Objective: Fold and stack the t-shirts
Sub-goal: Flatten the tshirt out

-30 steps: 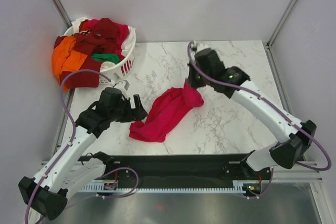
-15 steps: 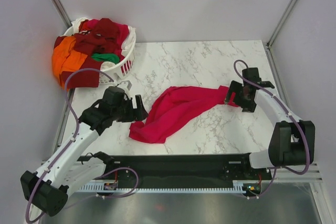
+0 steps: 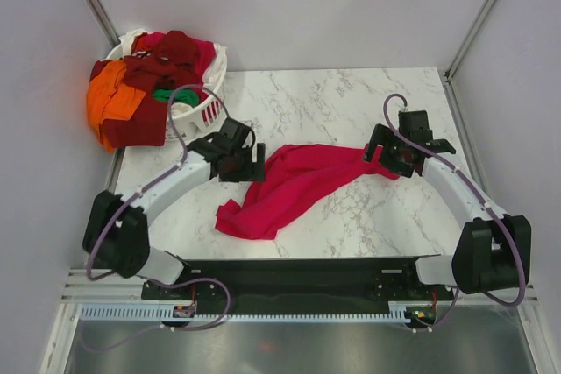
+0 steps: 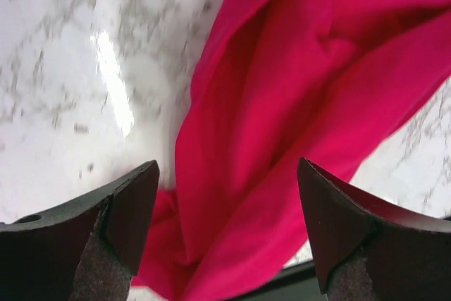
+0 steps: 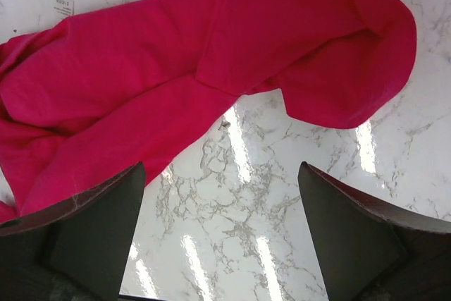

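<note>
While the crimson-pink t-shirt (image 3: pixel 298 183) is laid out as a long band running from one arm to the other, cloth is seen directly beneath the left gripper (image 4: pixel 227 174), held parted, and just ahead of the right gripper (image 5: pixel 220 174), likewise spread and empty.

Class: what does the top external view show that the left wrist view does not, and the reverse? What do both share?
Only top external: the white laundry basket heaped with other t-shirts, and the right gripper. Only left wrist: close-up folds lying between the open fingers of the left gripper. Both: the crimson-pink t-shirt on the marble table.
</note>
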`<state>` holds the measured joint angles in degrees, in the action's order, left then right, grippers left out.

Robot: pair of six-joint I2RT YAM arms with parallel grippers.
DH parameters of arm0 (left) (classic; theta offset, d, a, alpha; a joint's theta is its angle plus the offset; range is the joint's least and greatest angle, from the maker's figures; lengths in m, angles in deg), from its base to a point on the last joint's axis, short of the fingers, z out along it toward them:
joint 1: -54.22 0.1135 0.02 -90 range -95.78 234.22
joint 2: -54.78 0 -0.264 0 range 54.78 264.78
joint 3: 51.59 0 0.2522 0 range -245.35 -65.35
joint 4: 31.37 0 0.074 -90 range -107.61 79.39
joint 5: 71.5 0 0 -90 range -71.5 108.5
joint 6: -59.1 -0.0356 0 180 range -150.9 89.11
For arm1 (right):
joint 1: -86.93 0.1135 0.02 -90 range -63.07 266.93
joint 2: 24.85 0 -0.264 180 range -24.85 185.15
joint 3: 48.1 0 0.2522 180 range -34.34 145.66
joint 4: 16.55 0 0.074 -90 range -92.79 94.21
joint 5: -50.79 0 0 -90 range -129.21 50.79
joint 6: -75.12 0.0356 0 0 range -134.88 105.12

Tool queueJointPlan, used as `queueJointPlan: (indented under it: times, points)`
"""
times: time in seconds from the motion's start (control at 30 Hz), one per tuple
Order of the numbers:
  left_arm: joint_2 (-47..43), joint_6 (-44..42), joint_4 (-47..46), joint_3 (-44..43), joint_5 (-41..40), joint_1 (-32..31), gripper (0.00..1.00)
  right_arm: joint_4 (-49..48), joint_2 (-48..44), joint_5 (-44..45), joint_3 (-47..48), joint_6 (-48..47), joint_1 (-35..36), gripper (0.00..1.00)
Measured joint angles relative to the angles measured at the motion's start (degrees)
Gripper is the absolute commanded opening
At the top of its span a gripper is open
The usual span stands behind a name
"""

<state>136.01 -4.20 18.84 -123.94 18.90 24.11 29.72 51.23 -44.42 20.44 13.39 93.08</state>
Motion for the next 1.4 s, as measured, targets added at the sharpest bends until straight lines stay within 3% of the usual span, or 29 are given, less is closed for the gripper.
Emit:
queueJointPlan:
  times: [0.23,0.3,0.57,0.67,0.73,0.77,0.8,1.17,1.27,1.4]
  points:
    - [17.03,-3.65,-5.77,-13.49,-1.77,-0.02,0.85,-1.53,0.50,-0.17,-0.79,-0.11,2.75,0.98]
    - [20.44,-4.55,-6.86,-16.44,-1.99,-0.02,0.78,-1.70,0.48,-0.39,-1.44,-0.24,3.37,0.98]
    - [30.71,-9.16,-8.96,-21.75,-3.02,-0.02,0.66,-1.70,0.35,-0.55,-2.60,-1.18,4.13,0.98]
    - [32.63,-9.77,-8.94,-23.10,-3.15,-0.02,0.55,-1.70,0.35,-0.55,-2.60,-1.55,4.13,0.98]
    - [33.55,-10.10,-8.94,-24.46,-3.13,-0.02,0.35,-1.70,0.35,-0.55,-2.60,-1.79,4.15,0.98]
    - [33.81,-10.40,-8.94,-25.14,-3.13,-0.02,0.22,-1.68,0.35,-0.55,-2.60,-1.97,4.20,0.98]
    - [33.92,-10.56,-9.05,-25.83,-3.10,-0.04,0.02,-1.70,0.35,-0.52,-2.60,-2.08,4.20,0.98]
    - [31.39,-11.41,-7.10,-31.08,-1.46,-0.04,0.02,-1.92,0.31,0.09,-5.11,-2.60,5.27,0.98]
    - [26.16,-11.41,-4.02,-31.65,-1.31,-0.11,0.02,-1.88,-0.46,0.94,-6.05,-2.58,5.38,0.98]
    - [9.97,-11.78,-1.77,-31.67,-1.42,-0.26,0.02,-1.84,-3.28,2.64,-7.54,-2.27,5.38,0.98]
